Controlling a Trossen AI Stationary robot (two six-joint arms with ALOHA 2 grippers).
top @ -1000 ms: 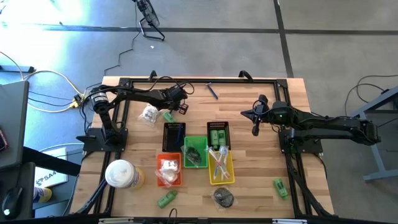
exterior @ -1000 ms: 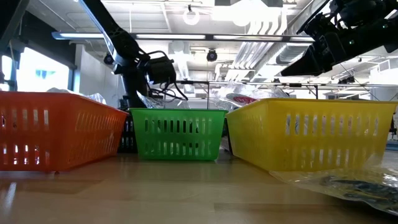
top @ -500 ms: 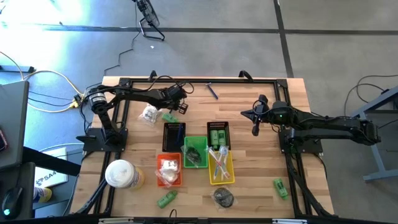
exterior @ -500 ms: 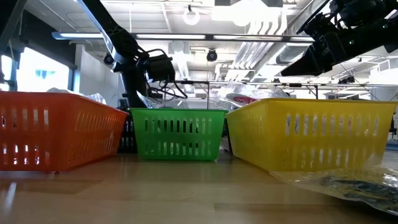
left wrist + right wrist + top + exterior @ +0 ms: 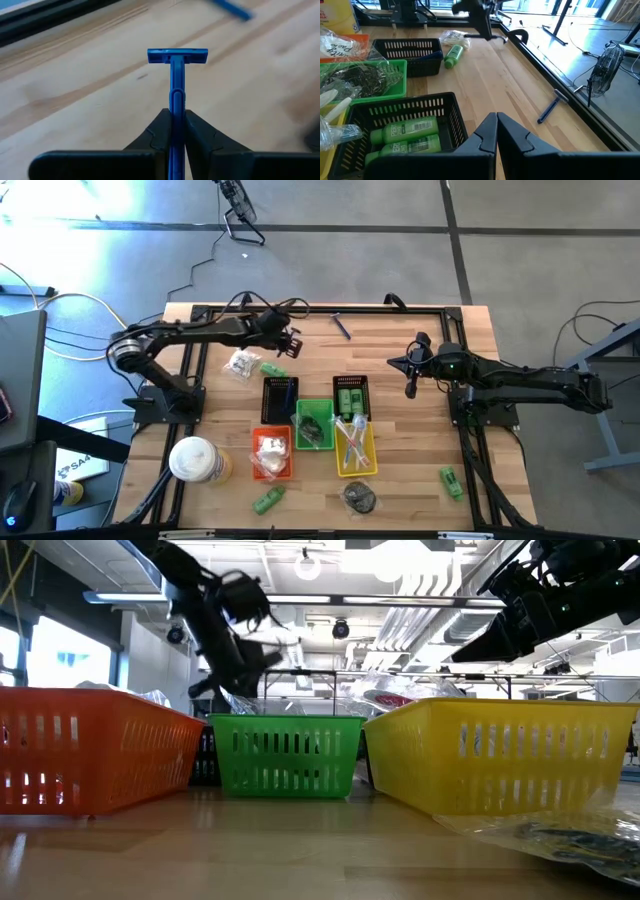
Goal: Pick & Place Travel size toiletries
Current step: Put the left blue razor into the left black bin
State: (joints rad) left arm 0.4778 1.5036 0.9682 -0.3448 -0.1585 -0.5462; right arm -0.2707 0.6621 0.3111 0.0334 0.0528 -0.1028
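In the left wrist view a blue razor [image 5: 176, 75] sticks out past my left gripper [image 5: 176, 117], which is shut on it above the table's far left part [image 5: 291, 345]. A second blue razor [image 5: 341, 326] lies flat near the far edge. A green bottle [image 5: 271, 368] and a clear packet [image 5: 240, 363] lie on the wood below my left gripper. My right gripper [image 5: 410, 388] hangs shut with nothing in it over the right half, seen also in the right wrist view [image 5: 496, 122]. My left gripper pinches the razor's handle [image 5: 176, 102] between its two fingers, which lie along the handle. The fingers slant down from the table's left side. The razor points forward past the fingertips, its head [image 5: 177, 56] foremost and clear of the table.
Five small baskets cluster mid-table: two black [image 5: 280, 395] [image 5: 351, 395], green [image 5: 313, 423], orange [image 5: 271, 454], yellow [image 5: 355, 448]. A white-and-yellow container [image 5: 195, 460] stands near left. Green bottles [image 5: 267, 501] [image 5: 451, 481] and a dark packet [image 5: 359, 498] lie along the near edge.
My left gripper has risen from just above the wood at the far left, most of it in the last half second, and now slants down less steeply. Its arm has drawn back toward the table's left edge.
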